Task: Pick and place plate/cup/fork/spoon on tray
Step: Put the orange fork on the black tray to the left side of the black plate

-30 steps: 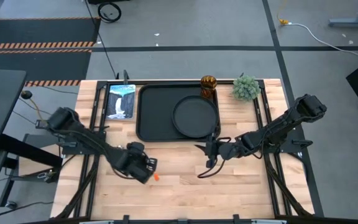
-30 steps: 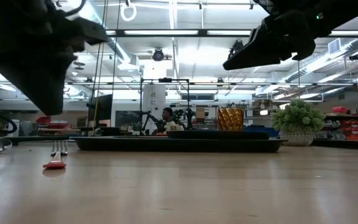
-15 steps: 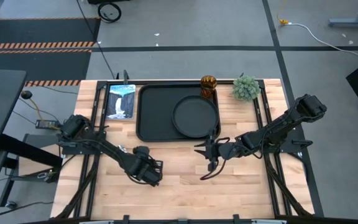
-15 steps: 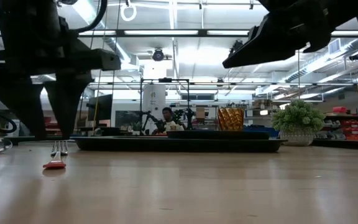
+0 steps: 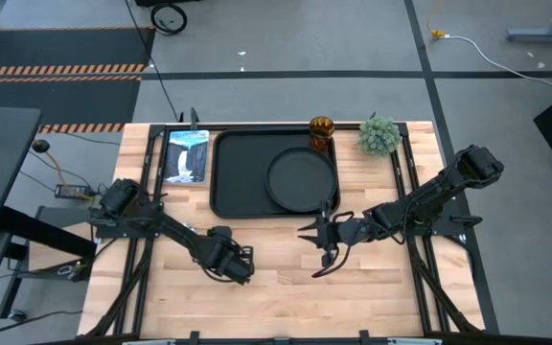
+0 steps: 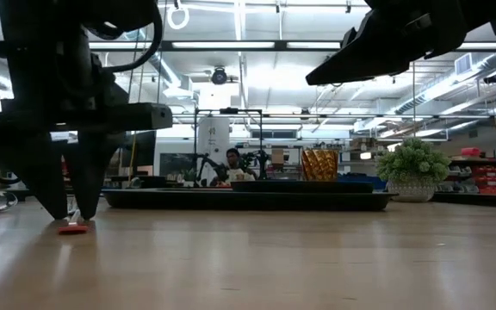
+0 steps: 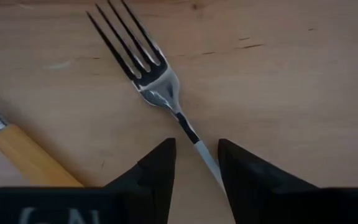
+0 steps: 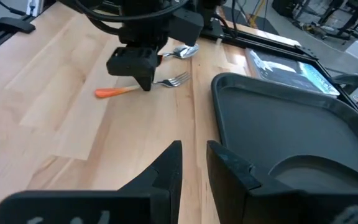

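Note:
The fork (image 7: 157,87), silver tines and red-orange handle (image 8: 114,91), lies flat on the wooden table in front of the tray (image 5: 233,172). My left gripper (image 7: 196,163) stands open over it, pointing down, with one fingertip on each side of the fork's thin neck; its tips reach the tabletop (image 6: 71,215). The spoon's yellow-orange handle (image 7: 23,152) lies next to the fork. The plate (image 5: 300,179) rests on the tray's right half. The cup (image 5: 321,130) stands at the tray's far right corner. My right gripper (image 8: 194,163) hovers open and empty near the tray's near right corner.
A small green plant (image 5: 379,135) stands at the far right, beside the cup. A blue-white picture card (image 5: 187,156) lies left of the tray. Bare wooden tabletop (image 5: 286,297) stretches along the near edge between the arms.
My left gripper has moved a little toward the table's right edge and come down until its fingertips reach the table at the fork. Its fingers have opened on the way. The fork has stayed where it lay. My right gripper has shifted and turned slightly.

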Robot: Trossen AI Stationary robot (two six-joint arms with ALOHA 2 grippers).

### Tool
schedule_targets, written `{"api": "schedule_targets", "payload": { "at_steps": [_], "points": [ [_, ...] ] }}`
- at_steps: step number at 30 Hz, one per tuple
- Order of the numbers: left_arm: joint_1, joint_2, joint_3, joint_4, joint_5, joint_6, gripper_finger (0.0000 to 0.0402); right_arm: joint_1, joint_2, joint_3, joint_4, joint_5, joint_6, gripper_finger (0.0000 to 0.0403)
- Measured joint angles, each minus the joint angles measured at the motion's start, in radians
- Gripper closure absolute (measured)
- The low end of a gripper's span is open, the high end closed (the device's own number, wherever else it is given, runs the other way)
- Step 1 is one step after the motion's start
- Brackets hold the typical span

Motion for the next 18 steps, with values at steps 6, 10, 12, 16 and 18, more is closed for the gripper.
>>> {"api": "schedule_targets", "payload": {
  "at_steps": [6,10,12,16,18],
  "points": [
    [0.023,0.006,0.002,0.002,0.038,0.078,0.0280,0.000,0.000,0.000,0.000,-0.024,0.005,0.0322],
    [0.024,0.001,0.001,0.004,0.055,0.126,0.0294,0.000,0.000,0.000,0.000,-0.024,0.005,0.0322],
    [0.025,0.000,0.001,0.004,0.072,0.143,0.0303,0.000,0.000,0.000,0.000,-0.024,0.005,0.0322],
    [0.026,0.000,0.001,0.010,0.093,0.194,0.0321,0.000,0.000,0.000,0.000,-0.023,0.005,0.0322],
    [0.026,-0.004,0.002,0.010,0.097,0.241,0.0329,0.000,0.000,0.000,0.000,-0.023,0.005,0.0322]
  ]
}}
